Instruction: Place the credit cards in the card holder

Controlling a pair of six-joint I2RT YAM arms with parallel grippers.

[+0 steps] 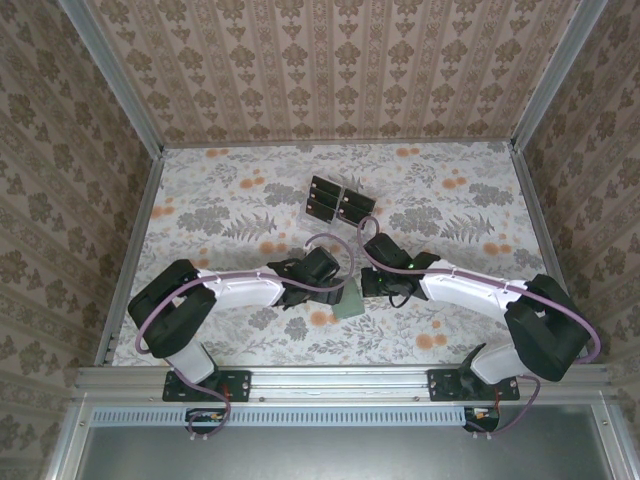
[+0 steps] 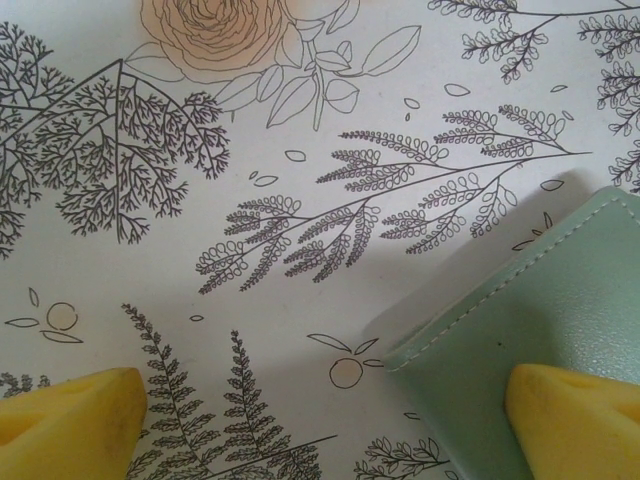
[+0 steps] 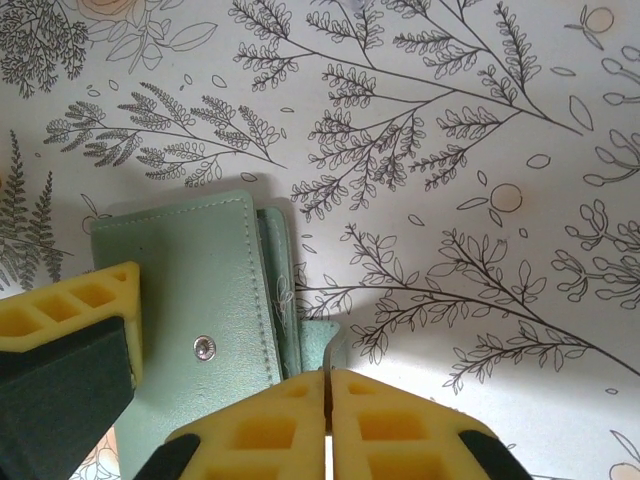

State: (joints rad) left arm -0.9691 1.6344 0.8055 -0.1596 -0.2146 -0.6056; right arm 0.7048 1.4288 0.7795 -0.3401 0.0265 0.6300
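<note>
- Where the two arms meet at the near middle of the table [image 1: 210, 215], the card holder [image 1: 352, 303] is seen lying flat on the flowered covering, between the left claw [image 1: 333, 283] and the right claw [image 1: 372, 285].
- In the left wrist view, the left claw [image 2: 322, 405] is shown spread wide, with nothing gripped between its yellow fingers [image 2: 70, 425].
- One of those fingers is seen over bare table, while the other is set above a corner of the sage-green card holder [image 2: 545, 320]; whether that finger touches the pouch cannot be told.
- In the right wrist view, the right claw [image 3: 327, 385] is shown closed tight, its two yellow pads [image 3: 265, 430] pressed together.
- A thin green flap at the edge of the card holder [image 3: 210, 290] is seen running into the seam between those pads, so the flap appears to be pinched there.
- A stitched border and a small metal snap stud [image 3: 204, 347] are shown on the pouch's upper face.
- A yellow finger of the left claw [image 3: 75, 310] is seen at the pouch's opposite side in the same view.
- The credit cards [image 1: 356, 205] are found well apart from the pouch, farther back on the table, standing in two groups in a clear rack [image 1: 337, 207].
- No card is seen in either claw or on the pouch.
</note>
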